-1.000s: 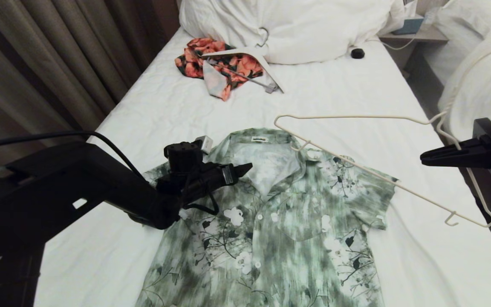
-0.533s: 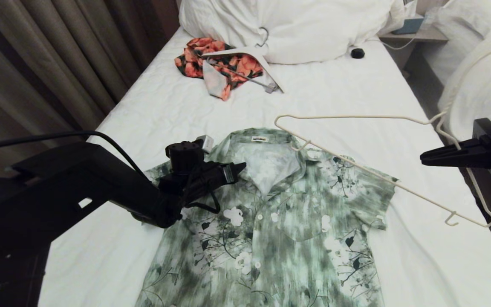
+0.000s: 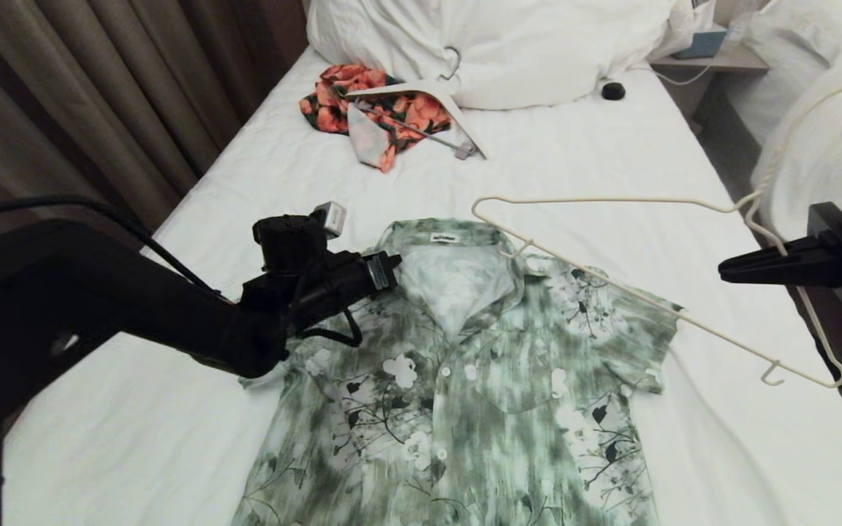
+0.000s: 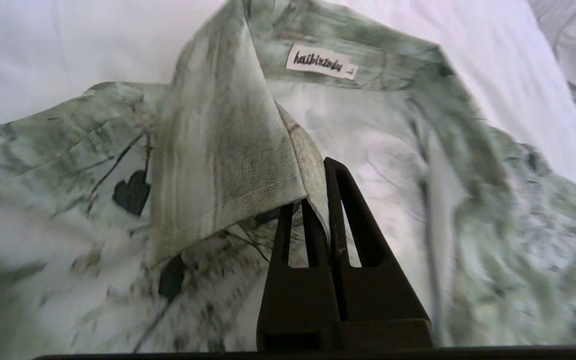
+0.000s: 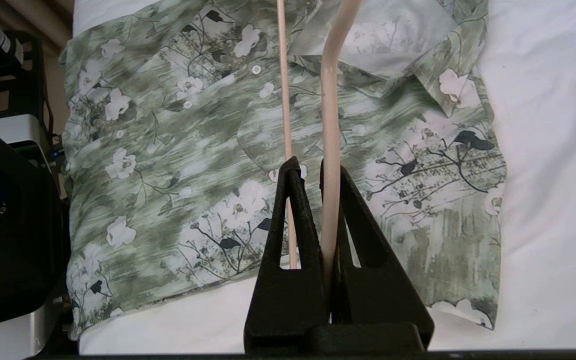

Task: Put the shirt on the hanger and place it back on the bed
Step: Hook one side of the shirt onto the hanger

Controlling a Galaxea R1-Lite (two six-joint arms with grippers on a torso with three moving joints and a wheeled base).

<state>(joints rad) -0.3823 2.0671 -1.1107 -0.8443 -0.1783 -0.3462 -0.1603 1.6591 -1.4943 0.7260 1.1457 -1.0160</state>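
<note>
Shirt (image 3: 457, 380) lies flat, front up, on the bed (image 3: 596, 168), collar toward the pillows. Left claw (image 4: 320, 210) clenched on the shirt's right collar flap, fabric pinched between its fingers. Right claw (image 5: 313, 200) clenched on the hanger (image 3: 655, 299) near its neck, holding it tilted above the shirt's left shoulder.

Dim warm room light, soft shadows, motion blur in left wrist view

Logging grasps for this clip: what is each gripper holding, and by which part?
The left gripper is shut on the shirt, pinching its collar flap. The right gripper is shut on the hanger, at its neck just below the hook.
</note>
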